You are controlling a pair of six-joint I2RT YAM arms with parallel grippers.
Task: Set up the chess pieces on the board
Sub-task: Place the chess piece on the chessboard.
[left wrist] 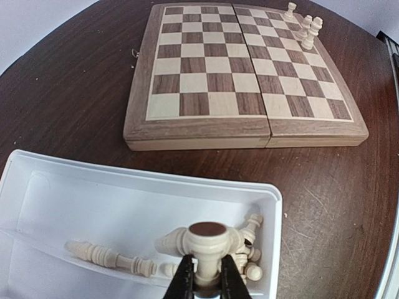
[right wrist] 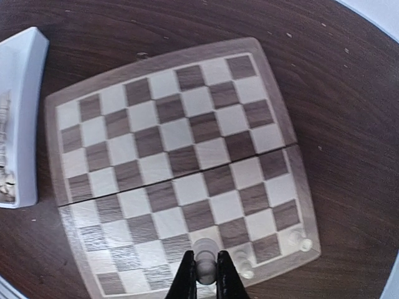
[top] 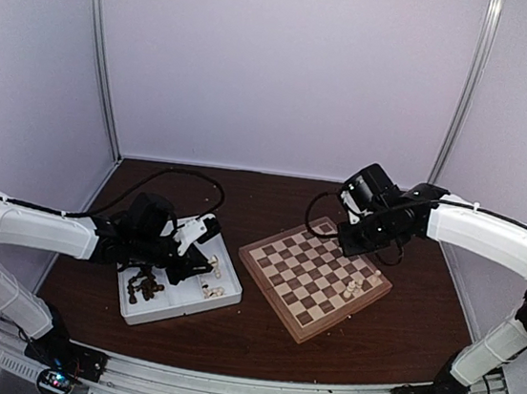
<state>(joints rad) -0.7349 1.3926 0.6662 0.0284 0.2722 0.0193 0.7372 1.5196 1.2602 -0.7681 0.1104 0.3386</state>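
My left gripper (left wrist: 202,278) is clamped on a cream chess piece (left wrist: 207,240), pinched by its stem with the round, dark-felted base turned up toward my wrist camera. It hangs over the right-hand compartment of the white tray (left wrist: 124,180), where more loose cream pieces (left wrist: 106,255) lie on their sides against the tray's near right corner. The compartment across the divider holds the dark brown pieces (top: 147,287) in a heap. The tray sits on the left half of the table (left wrist: 62,93), close to its front edge. My right gripper (right wrist: 204,278) is closed on a small cream piece (right wrist: 204,266), its rounded head showing between the fingertips. It hangs over the outer row of squares on the board (left wrist: 199,131), a few squares in from the board's right-hand corner. Other cream pieces (left wrist: 305,28) stand upright in that same edge row, one on the corner square. The rest of the squares are bare. The board lies flat and turned at an angle on the table, right of centre, just beside the tray but not touching it.
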